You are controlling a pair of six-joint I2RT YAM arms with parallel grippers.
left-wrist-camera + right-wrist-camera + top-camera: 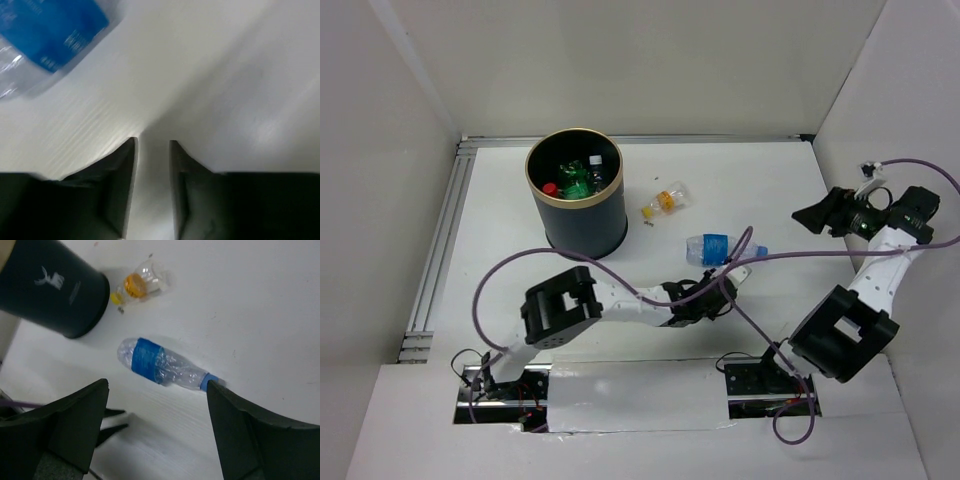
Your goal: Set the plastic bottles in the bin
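Observation:
The dark bin (pixel 582 225) with a gold rim stands at the back left and holds several bottles (pixel 575 183). A clear bottle with a blue label and cap (pixel 712 247) lies on its side mid-table. It also shows in the right wrist view (pixel 160 364) and, blurred, in the left wrist view (pixel 45 35). A small crushed bottle with a yellow label (pixel 670 199) lies right of the bin. My left gripper (pixel 152 142) is empty with a narrow gap between its fingers, low over the table just in front of the blue bottle. My right gripper (pixel 157 385) is wide open and empty, raised at the far right.
White walls close in the table on the left, back and right. An aluminium rail (pixel 440 240) runs along the left edge. Purple cables (pixel 790 255) hang across the middle, over the blue bottle's cap end. The bin's side (pixel 55 285) shows in the right wrist view.

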